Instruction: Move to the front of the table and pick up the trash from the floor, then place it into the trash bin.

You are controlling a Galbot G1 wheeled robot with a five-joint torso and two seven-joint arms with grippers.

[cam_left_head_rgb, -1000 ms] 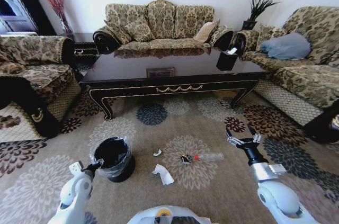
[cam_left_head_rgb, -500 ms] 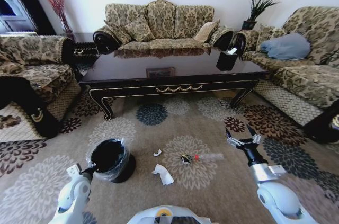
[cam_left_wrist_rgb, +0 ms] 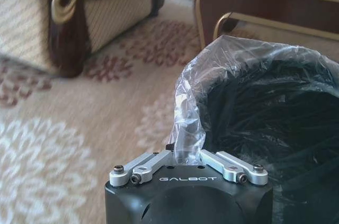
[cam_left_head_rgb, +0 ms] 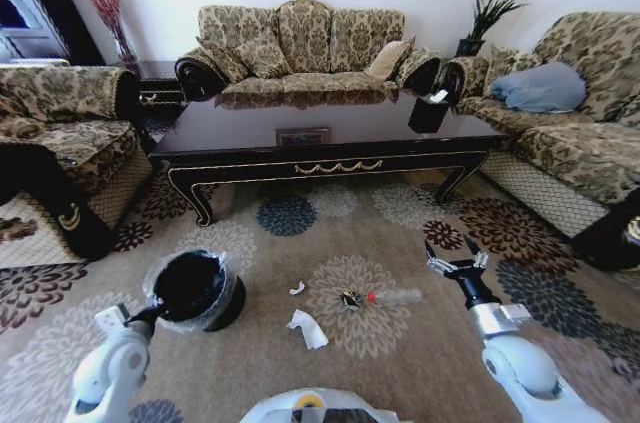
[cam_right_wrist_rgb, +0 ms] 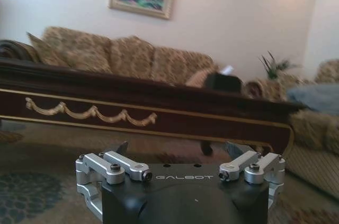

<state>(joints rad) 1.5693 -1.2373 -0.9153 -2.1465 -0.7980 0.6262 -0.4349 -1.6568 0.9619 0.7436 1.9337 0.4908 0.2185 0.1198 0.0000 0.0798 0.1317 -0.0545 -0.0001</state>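
The black trash bin with its clear bag liner hangs tilted above the floor, left of the trash. My left gripper is shut on the bin's near rim, pinching the crinkly liner between its fingers. The trash lies mid-carpet: a crumpled white paper, a small white scrap, a dark wrapper and a clear bottle with a red cap. My right gripper hangs open above the carpet, right of the bottle, facing the table. The dark table stands beyond the trash.
A black tissue holder stands on the table's right end. Patterned sofas ring the carpet at the back, with an armchair at the left and a sofa at the right. A dark sofa leg is near the bin.
My left arm has moved up, lifting the bin and tipping it. The right gripper has hardly moved. The trash lies where it was.
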